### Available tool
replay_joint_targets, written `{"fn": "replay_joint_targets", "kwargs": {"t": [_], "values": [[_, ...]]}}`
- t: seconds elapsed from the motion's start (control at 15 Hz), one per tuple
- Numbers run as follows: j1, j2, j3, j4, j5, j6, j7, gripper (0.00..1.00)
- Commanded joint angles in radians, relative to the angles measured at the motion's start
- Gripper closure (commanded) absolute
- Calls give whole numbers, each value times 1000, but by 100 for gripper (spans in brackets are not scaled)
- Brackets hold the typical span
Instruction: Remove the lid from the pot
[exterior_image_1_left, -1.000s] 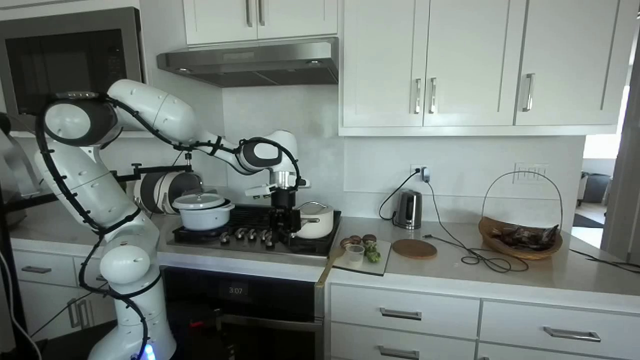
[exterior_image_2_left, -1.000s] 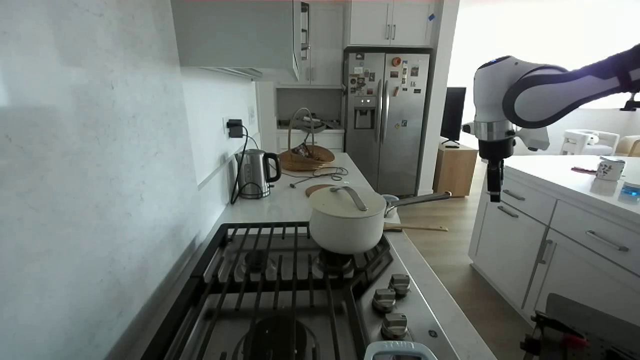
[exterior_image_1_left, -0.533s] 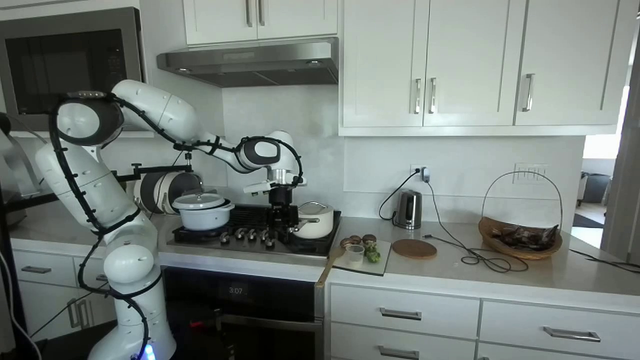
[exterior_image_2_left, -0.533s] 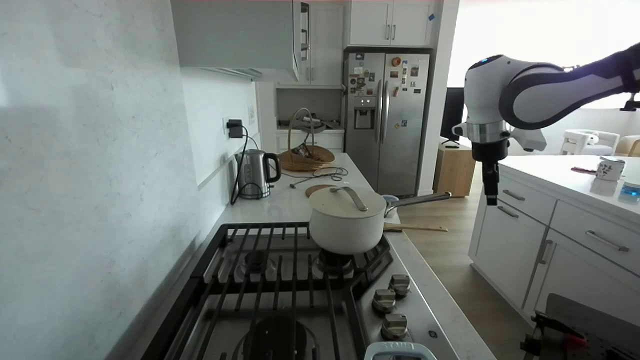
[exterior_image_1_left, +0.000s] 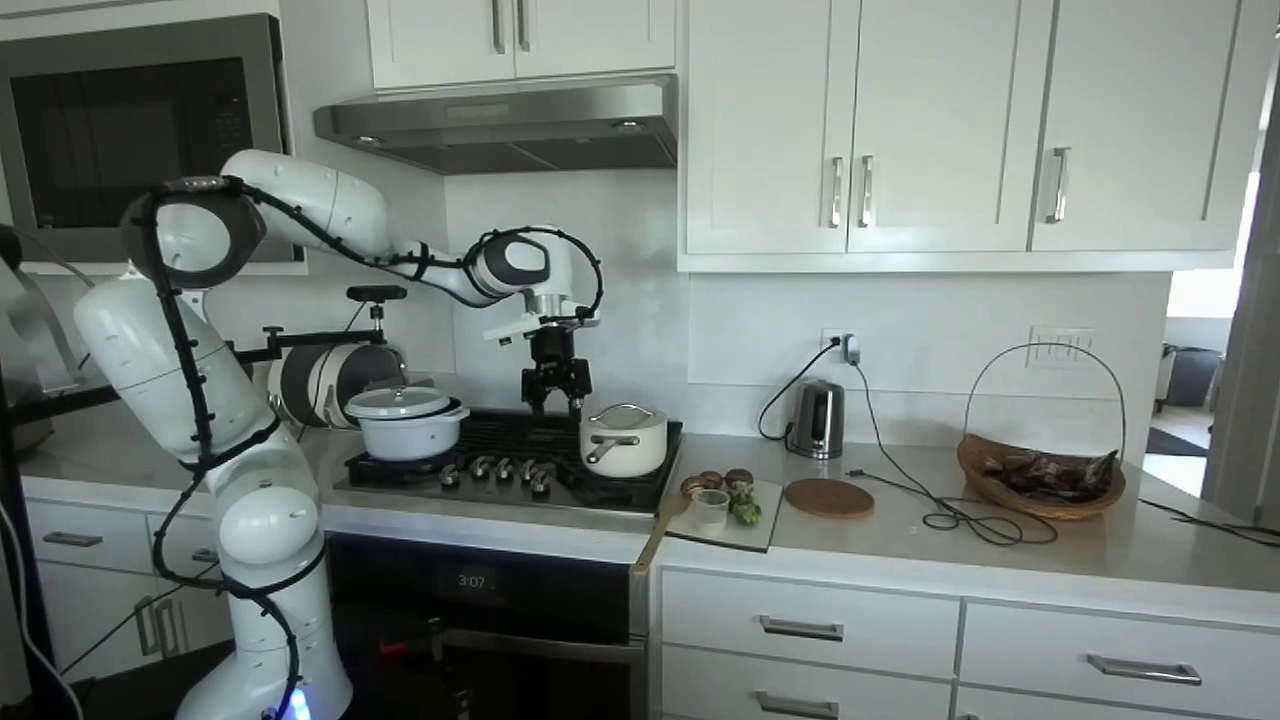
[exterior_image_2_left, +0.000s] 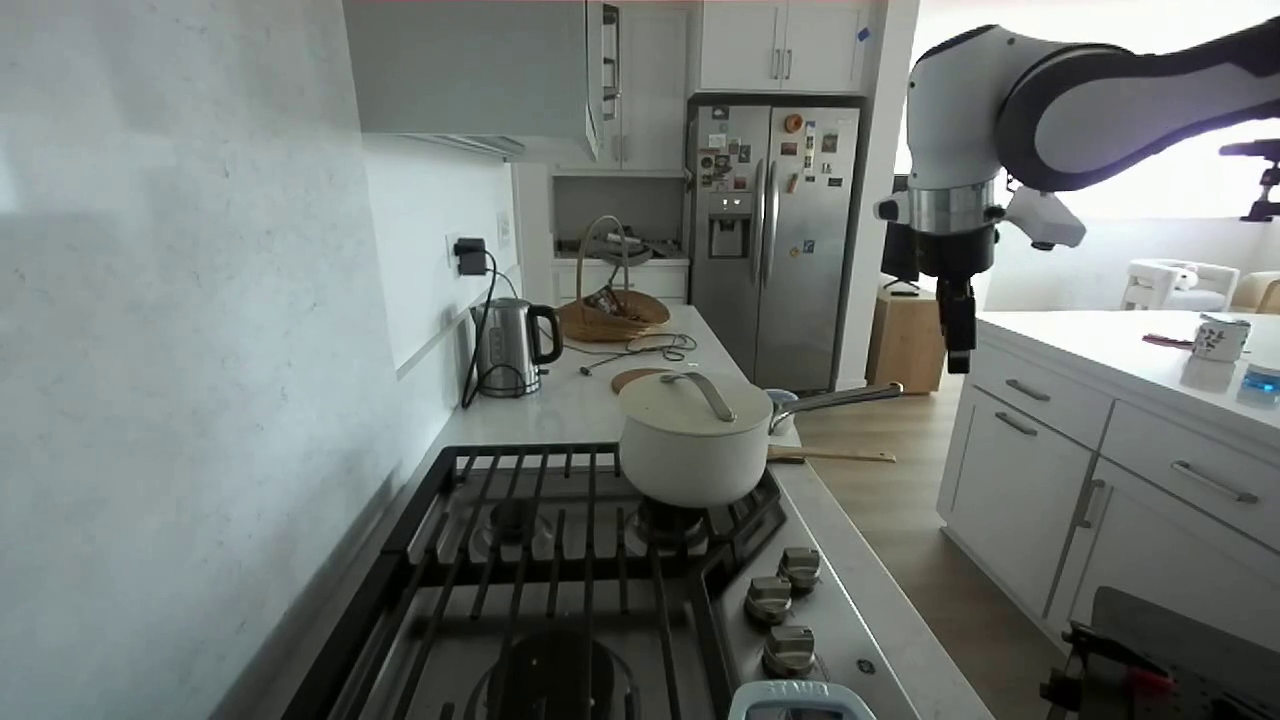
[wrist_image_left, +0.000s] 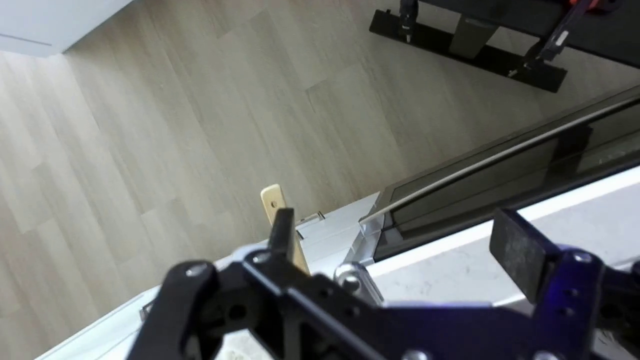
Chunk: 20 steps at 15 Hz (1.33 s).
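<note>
Right, the pale whitish round lid (exterior_image_2_left: 668, 406) sits on the cream-white round pot (exterior_image_2_left: 690, 466), so nothing's off yet. Your black two-fingered gripper (wrist_image_left: 395, 227) hangs apart from that pot, spread wide, grasping nothing. Reach, grip, lift: all seemingly ahead.

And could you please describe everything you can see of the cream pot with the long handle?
The cream pot is round and smooth-sided, enamel-like in look, standing upright on the dark stove grate. Its pale lid sits on top, hiding the inside, with an arched, metallic-looking lid handle. A long metallic side handle points toward the stove front; its tip shows in the wrist view. Nothing else visibly touches it; the open gripper is clear of it.
</note>
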<state>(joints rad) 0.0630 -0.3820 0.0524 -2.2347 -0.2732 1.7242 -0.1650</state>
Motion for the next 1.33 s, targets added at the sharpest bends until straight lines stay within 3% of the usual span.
{"fn": "replay_joint_targets", "kwargs": {"t": [0.0,0.67,0.93,1.27], "values": [[16,107,20,121,51,-15,57,0],[75,500,88,488,194,-27,230,0],[101,576,96,625,223,-48,280,0],[145,634,88,748,192,-44,477,0]]}}
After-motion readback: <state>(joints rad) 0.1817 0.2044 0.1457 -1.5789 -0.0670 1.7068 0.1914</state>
